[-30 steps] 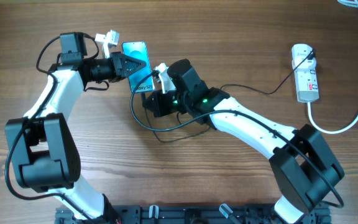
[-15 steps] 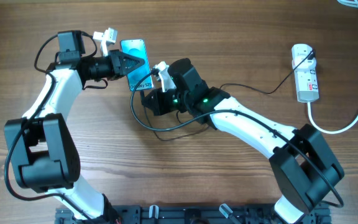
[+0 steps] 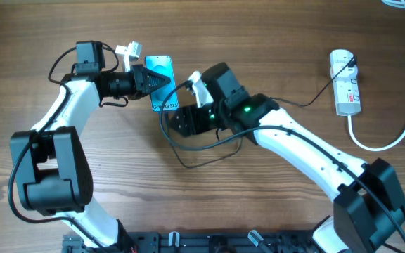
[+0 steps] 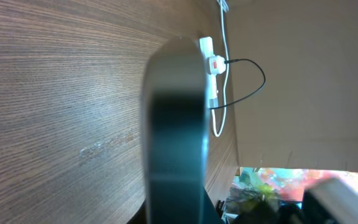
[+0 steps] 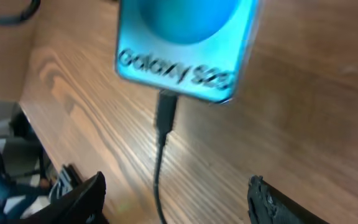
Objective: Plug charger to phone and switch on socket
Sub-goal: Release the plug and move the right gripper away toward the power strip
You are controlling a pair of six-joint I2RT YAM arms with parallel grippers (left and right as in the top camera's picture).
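Observation:
My left gripper (image 3: 148,79) is shut on the phone (image 3: 162,83), holding it face up above the table. In the left wrist view the phone (image 4: 176,124) shows edge-on, and it hides the jaws. The charger's dark connector (image 5: 165,115) sits in the bottom edge of the phone (image 5: 185,43), under the dark text. Its thin black cable (image 3: 192,164) loops under my right arm and runs to the socket (image 3: 346,84) at the far right. My right gripper (image 5: 173,205) stands open just below the connector, the cable hanging free between its fingers (image 5: 79,199).
A thick white cable (image 3: 399,133) curves from the socket towards the table's right edge. The socket (image 4: 210,68) also shows far off in the left wrist view. Bare wooden table lies between my right arm and the socket.
My right gripper has opened and let go of the connector, then drawn back slightly. The left arm has carried the phone a little to the right.

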